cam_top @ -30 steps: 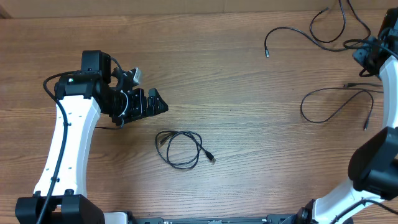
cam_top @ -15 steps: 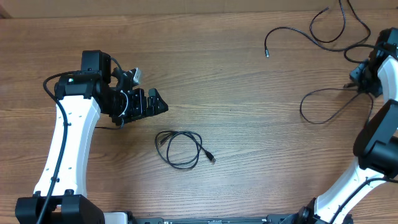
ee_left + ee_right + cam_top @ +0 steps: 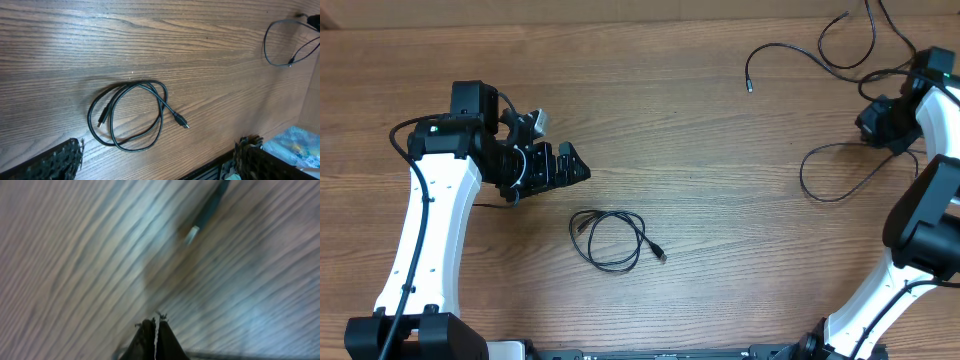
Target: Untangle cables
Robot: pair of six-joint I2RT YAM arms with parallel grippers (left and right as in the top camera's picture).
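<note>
Nearest on the bench (image 3: 740, 290): coiled cable (image 3: 608, 240), lying flat in loose loops, one plug tip poking out to the right. Just beyond and left of that coil: left claw (image 3: 575, 165), spread wide, gripping nothing. Well right of the coil: second cable (image 3: 830, 172) in an open loop, running up to the right claw (image 3: 872, 120), pressed together; cannot tell whether pinching that cable. Farthest beyond the coil, rightward: third cable (image 3: 800, 50), curling and running out of view at the far edge.
</note>
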